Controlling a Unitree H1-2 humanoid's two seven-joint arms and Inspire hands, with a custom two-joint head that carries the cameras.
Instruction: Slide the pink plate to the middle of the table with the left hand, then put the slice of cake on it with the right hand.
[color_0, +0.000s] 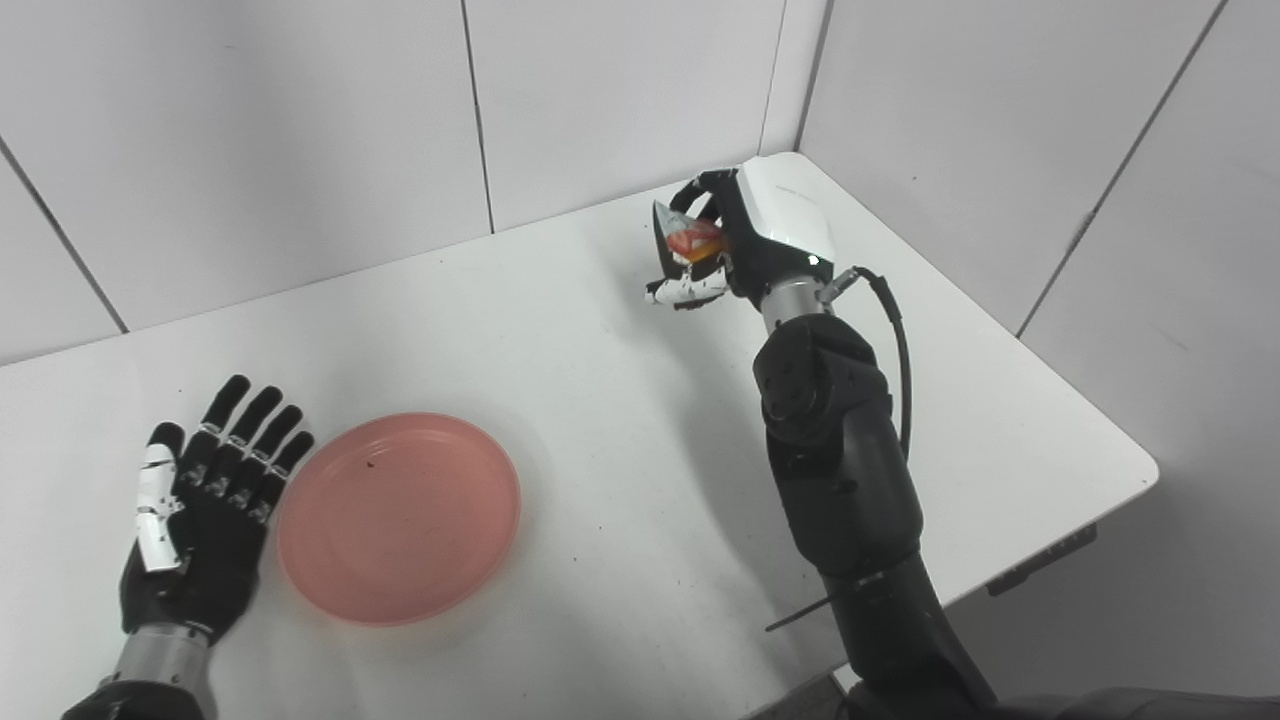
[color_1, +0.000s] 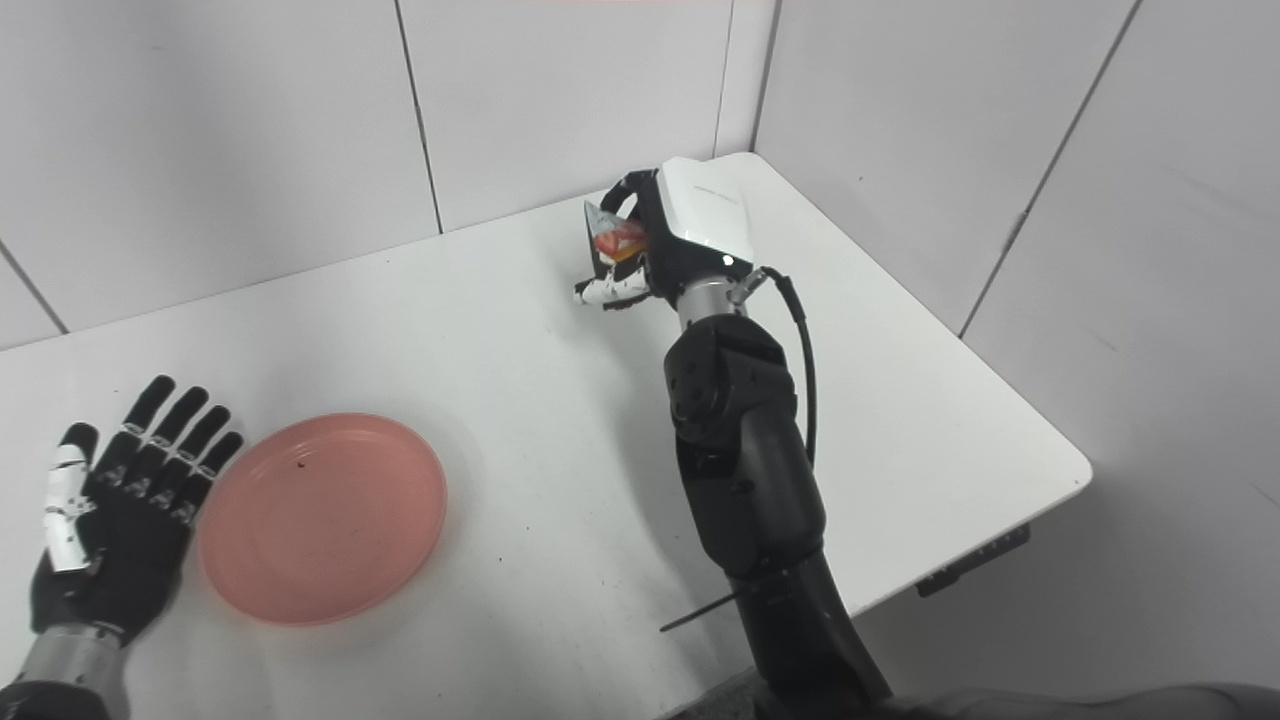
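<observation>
Right hand (color_0: 735, 240) clasps the cake slice (color_0: 688, 238), tip pointing up, long axis near vertical; fingers hide its base. Left hand (color_0: 205, 505) flat, fingers spread, beside pink plate (color_0: 398, 518).

From my end the left hand (color_0: 195, 510) lies flat, palm up, fingers spread, while my right hand (color_0: 745, 240) is stretched forward, fingers curled closed.

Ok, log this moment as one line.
left hand: open, beside plate | right hand: holding cake, raised | plate: empty
</observation>
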